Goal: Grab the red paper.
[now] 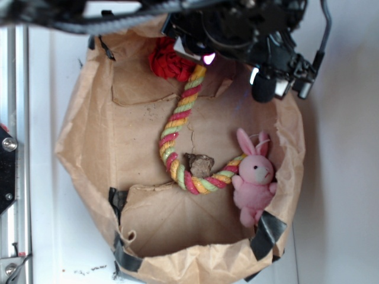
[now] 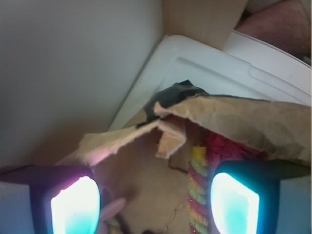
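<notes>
Paper (image 1: 169, 62), bright red and crinkly, sits at the 12 o'clock side of the big brown bag (image 1: 89, 142) in the outside view. It touches the top end of the rope (image 1: 177, 127). We see the rope run down from there and curl toward 5 o'clock, with red, yellow and green twists. A small brown lump (image 1: 199, 164) lies in the curl of the rope. The bunny (image 1: 254, 177) is pink and leans on the bag wall at 4 o'clock, with the rope end touching it.

The gripper (image 1: 237, 35) is dark and hangs over the bag rim at 1 o'clock, just right of the paper. In the wrist view we see its two fingers (image 2: 73, 204) glowing at the bottom, far apart, so the jaws are wide open with nothing between them. Between the fingers we see a bit of the rope and some red under a torn brown flap (image 2: 234, 117). The bag sits on a white table (image 1: 343, 177).
</notes>
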Controlling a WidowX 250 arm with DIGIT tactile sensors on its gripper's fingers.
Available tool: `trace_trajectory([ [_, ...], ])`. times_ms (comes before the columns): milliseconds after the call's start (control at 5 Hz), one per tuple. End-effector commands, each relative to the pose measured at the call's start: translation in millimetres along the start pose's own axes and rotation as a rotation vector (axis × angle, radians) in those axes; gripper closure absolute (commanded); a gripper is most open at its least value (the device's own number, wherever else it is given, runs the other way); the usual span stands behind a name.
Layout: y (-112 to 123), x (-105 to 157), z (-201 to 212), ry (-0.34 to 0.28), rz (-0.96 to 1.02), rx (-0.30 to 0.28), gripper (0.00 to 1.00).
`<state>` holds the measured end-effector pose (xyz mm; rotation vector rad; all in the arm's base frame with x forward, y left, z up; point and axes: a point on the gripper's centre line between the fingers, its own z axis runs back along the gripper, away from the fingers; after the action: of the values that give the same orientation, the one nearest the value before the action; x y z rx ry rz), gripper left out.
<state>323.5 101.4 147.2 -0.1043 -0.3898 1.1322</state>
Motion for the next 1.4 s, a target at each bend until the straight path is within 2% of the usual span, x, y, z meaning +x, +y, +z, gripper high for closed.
trace_trajectory([
  [0,9.1,5.2,13.6,-0.035,0.042,0.011,0.0],
  [200,11.6,-6.6,17.1,-0.077,-0.005,0.018,0.0],
  [1000,11.6,-6.6,17.1,-0.077,-0.005,0.018,0.0],
  [1200,10.1,-17.9,9.3,-0.073,-0.035,0.007,0.0],
])
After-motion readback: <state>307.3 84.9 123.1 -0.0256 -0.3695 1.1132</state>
